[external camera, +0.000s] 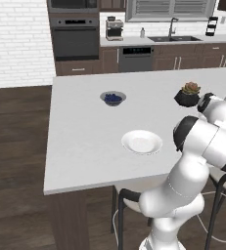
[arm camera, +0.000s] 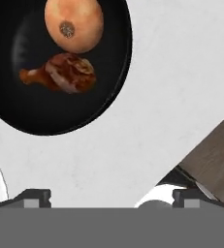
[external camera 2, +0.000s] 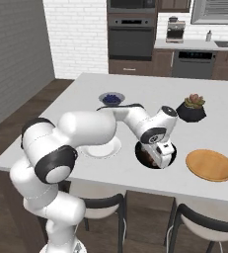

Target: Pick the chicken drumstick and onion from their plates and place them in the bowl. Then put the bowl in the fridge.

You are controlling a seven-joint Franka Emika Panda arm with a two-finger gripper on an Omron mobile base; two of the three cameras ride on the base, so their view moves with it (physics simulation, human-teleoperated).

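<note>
The black bowl [arm camera: 60, 97] lies on the white counter and holds both the tan onion [arm camera: 73, 24] and the reddish-brown chicken drumstick [arm camera: 60, 72], side by side. My gripper [arm camera: 111, 198] hovers open just above and beside the bowl [external camera 2: 141, 152], with nothing between its fingertips [arm camera: 33, 196]. In the right base view the gripper [external camera 2: 161, 159] hides most of the bowl. The white plate [external camera: 142, 141] is bare. The wooden plate [external camera 2: 210, 165], right of the bowl, is bare too. The fridge is out of view.
A small grey bowl of blueberries [external camera: 113, 98] and a potted plant in a dark pot [external camera 2: 191, 109] stand farther back on the counter. The counter's near edge [arm camera: 200, 145] runs close to the bowl. Stools [external camera 2: 204, 227] sit below it.
</note>
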